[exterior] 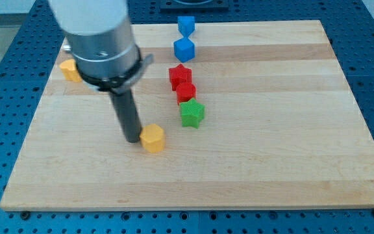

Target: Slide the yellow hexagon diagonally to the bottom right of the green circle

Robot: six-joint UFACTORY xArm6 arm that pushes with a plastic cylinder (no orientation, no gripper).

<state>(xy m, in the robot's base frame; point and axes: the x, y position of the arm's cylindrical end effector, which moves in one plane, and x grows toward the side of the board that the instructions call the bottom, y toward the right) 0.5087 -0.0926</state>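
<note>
The yellow hexagon (152, 138) lies on the wooden board (271, 130), left of its middle and toward the view's bottom. My tip (132, 140) rests on the board just to the hexagon's left, touching it or nearly so. A green block (191, 114), which looks star-shaped, lies up and to the right of the hexagon. I see no green circle; the arm's body hides part of the board's upper left.
A red block (186, 92) and a red star (180, 76) sit in a column just above the green block. Two blue blocks (184, 49) (186, 26) lie near the top edge. Another yellow block (70, 69) sits at the upper left, partly behind the arm.
</note>
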